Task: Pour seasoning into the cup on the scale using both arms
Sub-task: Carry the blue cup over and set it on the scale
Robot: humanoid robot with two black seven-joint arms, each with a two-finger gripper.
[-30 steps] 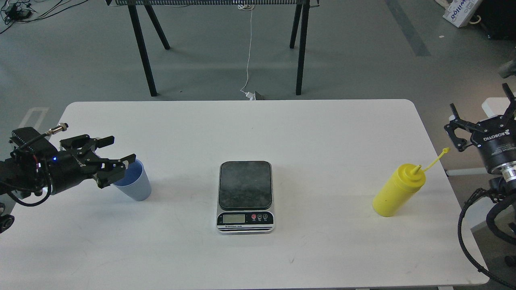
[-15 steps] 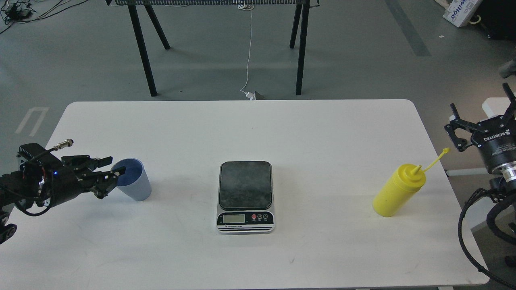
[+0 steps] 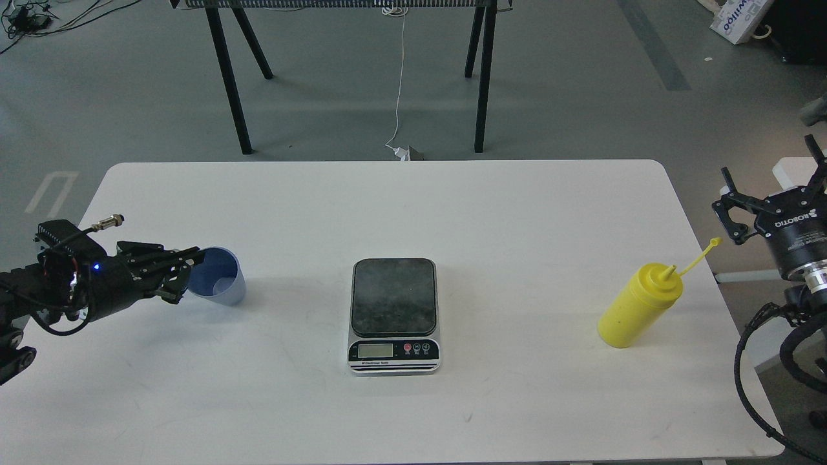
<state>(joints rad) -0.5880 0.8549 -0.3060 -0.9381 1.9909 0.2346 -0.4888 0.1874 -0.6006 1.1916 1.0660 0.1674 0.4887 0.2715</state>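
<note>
The light-blue cup (image 3: 223, 284) is at the table's left, standing about upright by my left gripper (image 3: 184, 274). The gripper's fingers are closed in at the cup's rim and appear to hold it. The scale (image 3: 393, 315) lies at the table's middle with its dark plate bare. The yellow seasoning bottle (image 3: 636, 307) stands at the right, its tethered cap hanging off to the upper right. My right gripper (image 3: 769, 174) is open and empty beyond the table's right edge, up and right of the bottle.
The white table (image 3: 504, 213) carries only these three things. Behind it, black trestle legs (image 3: 481, 77) and a white cable (image 3: 399, 77) stand on the grey floor. Cables of my right arm (image 3: 756, 361) hang by the table's right edge.
My left gripper dropped lower and closed in on the cup's rim. The cup stayed about upright, its mouth shifting slightly to the right. The right arm, scale and bottle have not moved.
</note>
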